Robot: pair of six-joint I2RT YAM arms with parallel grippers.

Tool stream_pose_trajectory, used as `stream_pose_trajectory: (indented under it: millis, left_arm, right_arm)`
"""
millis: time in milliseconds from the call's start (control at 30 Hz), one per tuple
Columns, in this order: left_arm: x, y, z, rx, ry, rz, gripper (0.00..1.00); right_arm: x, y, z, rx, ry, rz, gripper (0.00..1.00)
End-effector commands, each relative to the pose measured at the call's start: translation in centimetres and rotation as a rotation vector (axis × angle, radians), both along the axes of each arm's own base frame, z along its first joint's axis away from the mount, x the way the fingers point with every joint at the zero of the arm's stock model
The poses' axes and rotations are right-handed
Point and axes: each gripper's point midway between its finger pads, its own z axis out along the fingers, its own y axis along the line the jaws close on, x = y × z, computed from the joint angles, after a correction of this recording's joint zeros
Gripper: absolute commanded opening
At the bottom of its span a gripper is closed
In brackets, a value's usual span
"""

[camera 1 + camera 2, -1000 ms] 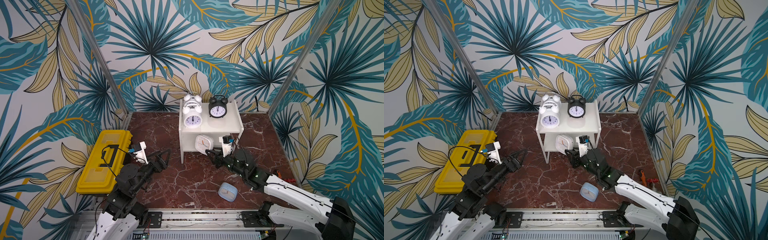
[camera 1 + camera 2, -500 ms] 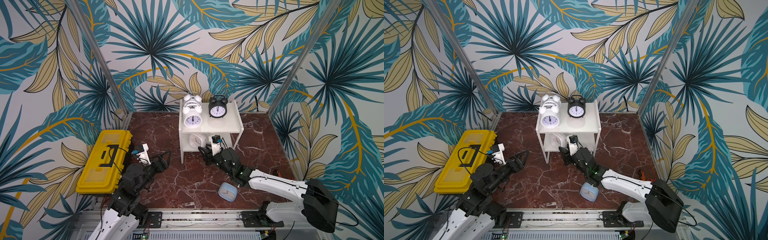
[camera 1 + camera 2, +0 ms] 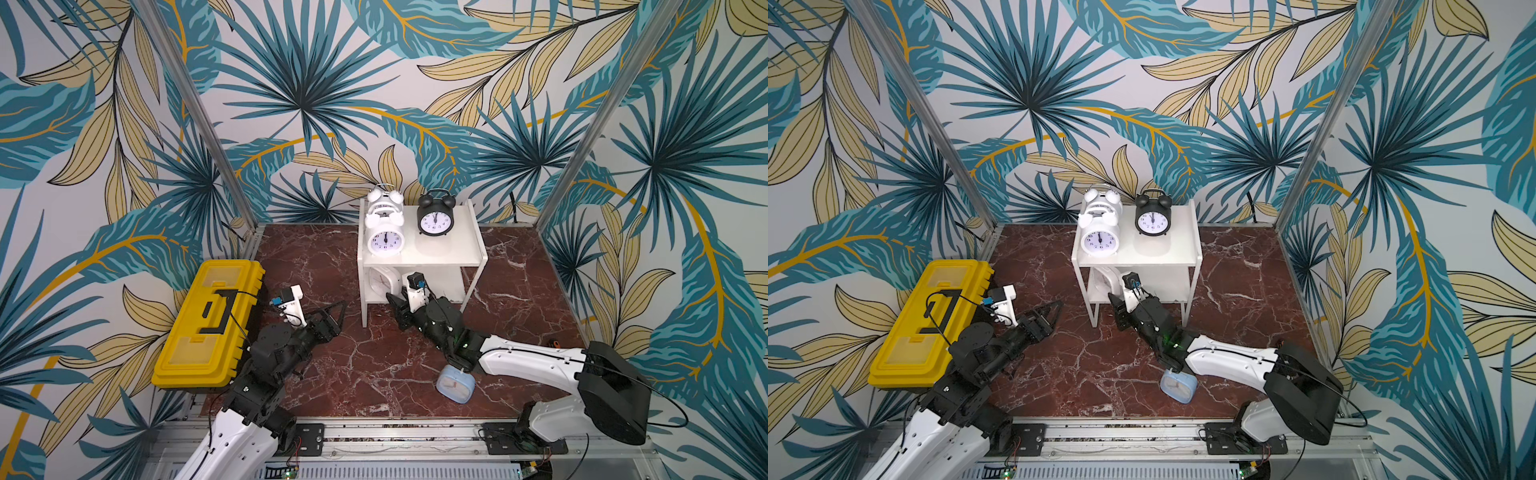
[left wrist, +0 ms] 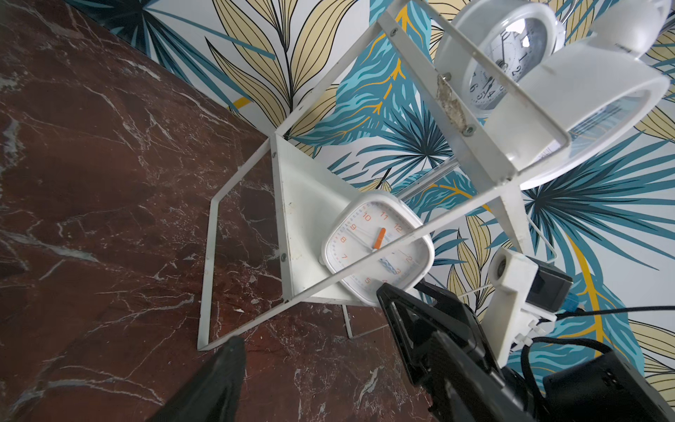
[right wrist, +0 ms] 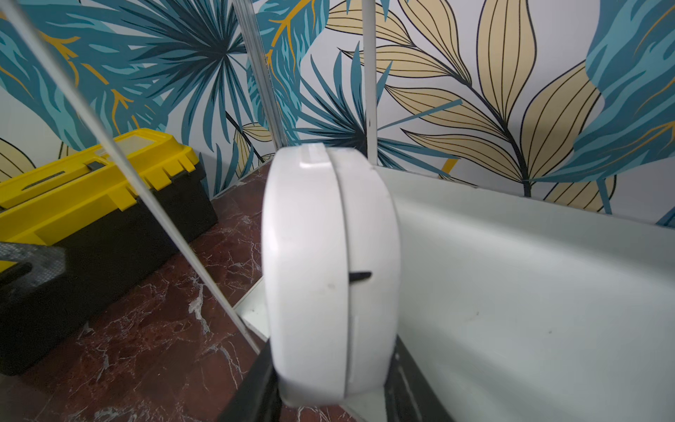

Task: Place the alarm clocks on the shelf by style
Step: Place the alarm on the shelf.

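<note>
The white shelf (image 3: 461, 241) (image 3: 1179, 245) stands at the back of the floor. On its top board are two white twin-bell alarm clocks (image 3: 385, 241) (image 3: 386, 199), one behind the other, and a black one (image 3: 435, 218) (image 3: 1152, 218). My right gripper (image 3: 395, 297) (image 3: 1119, 301) (image 5: 328, 383) is shut on a white rounded-square clock (image 3: 384, 280) (image 4: 376, 244) (image 5: 328, 274) at the left end of the lower board (image 5: 511, 292). A light-blue rounded-square clock (image 3: 454, 384) (image 3: 1177, 384) lies on the floor under the right forearm. My left gripper (image 3: 336, 309) (image 4: 336, 347) is open, holds nothing and hangs over the floor left of the shelf.
A yellow toolbox (image 3: 208, 320) (image 5: 91, 175) sits by the left wall beside my left arm. Thin white shelf legs (image 4: 208, 263) stand on the marble floor between my two grippers. Metal frame posts (image 3: 199, 112) rise at the back corners.
My right gripper has carried the white rounded-square clock leftward along the lower tier to its left end. My left gripper has edged slightly toward the shelf.
</note>
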Motion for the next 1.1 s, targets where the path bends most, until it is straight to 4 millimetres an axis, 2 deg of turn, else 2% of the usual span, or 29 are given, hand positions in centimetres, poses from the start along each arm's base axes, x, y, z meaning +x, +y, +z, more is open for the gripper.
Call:
stream_pose_trajectory:
  millis: [0,267,367,433,667,1067]
  left_arm:
    - [0.2,-0.2,-0.5,0.003,-0.011,-0.014,0.81]
    - [0.4,-0.4,-1.3,-0.005,-0.002,-0.016,0.8]
    - [0.4,-0.4,-1.4,0.002,-0.004,-0.019,0.79]
    - [0.5,-0.4,-1.4,0.004,-0.006,-0.016,0.79]
    - [0.5,-0.6,-1.6,-0.009,-0.012,-0.026,0.75]
    - [0.4,-0.5,-1.5,-0.004,-0.018,-0.028,0.74]
  right_arm:
    - [0.9,0.1,2.6,0.048,-0.08,-0.044,0.2]
    - [1.7,1.5,1.4,0.018,-0.07,-0.032,0.2]
    - [1.9,1.3,0.6,0.004,-0.061,-0.044,0.28]
    - [1.8,1.2,0.1,-0.007,-0.049,-0.046,0.29]
    - [1.6,0.9,-0.4,-0.018,-0.025,-0.05,0.41]
    - [1.8,-0.1,-0.8,-0.019,-0.021,-0.098,0.47]
